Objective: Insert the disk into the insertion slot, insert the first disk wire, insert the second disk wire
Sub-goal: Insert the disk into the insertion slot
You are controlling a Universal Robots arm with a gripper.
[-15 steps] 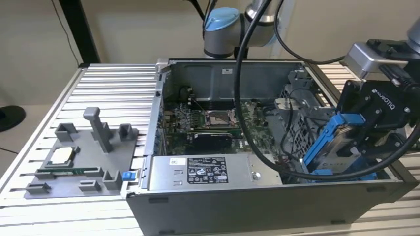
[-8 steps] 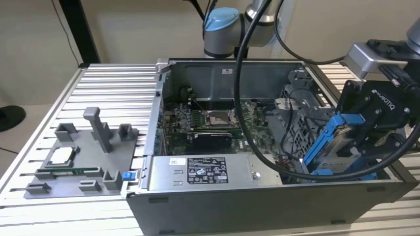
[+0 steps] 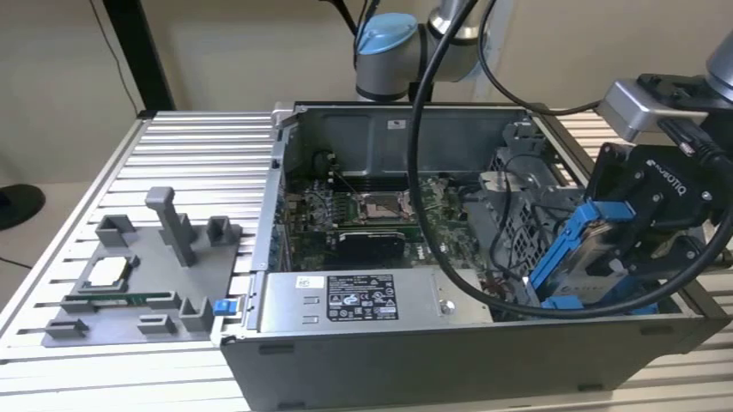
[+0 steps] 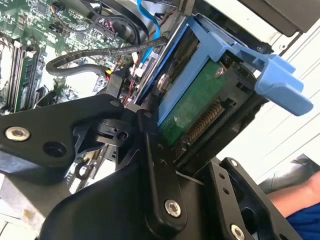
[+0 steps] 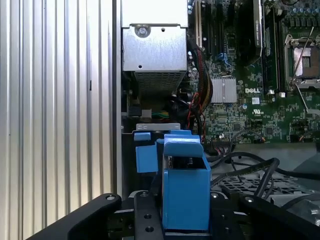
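Bench: ribbed aluminium table (image 3: 172, 163) with an open computer case (image 3: 458, 352) on it, plus a grey parts tray (image 3: 137, 283) off toward the exterior view's left.
Exterior view: my gripper (image 3: 641, 232) hangs over the end of the case at the exterior view's right. It's clamped on the disk (image 3: 578, 257), which sits steeply tilted in its blue frame.
Slot: the bay in the perforated grey drive cage (image 3: 516, 210), just beside the disk. Far as I can tell the disk isn't seated in it yet.
Second wrist view: the green circuit-board side of the disk (image 4: 200, 105) faces the camera and the blue tab (image 4: 280, 82) pokes out past it. One of my black fingers (image 4: 152, 150) presses on the frame edge. Black cables (image 4: 75, 62) loop over the motherboard (image 4: 25, 30) behind. A person's arm (image 4: 300, 197) is off in the corner.
First wrist view: disk seen edge-on (image 5: 185, 185), pinched between my jaws, with the power-supply box (image 5: 155, 50) beyond it.
Handling: my guess is stiff and fairly heavy for its size, with a slightly bendy plastic frame. The bare board and connector pins look fragile.
Where to hold: by the long frame edges, I'd say, keeping off the board, the connector and the tab.
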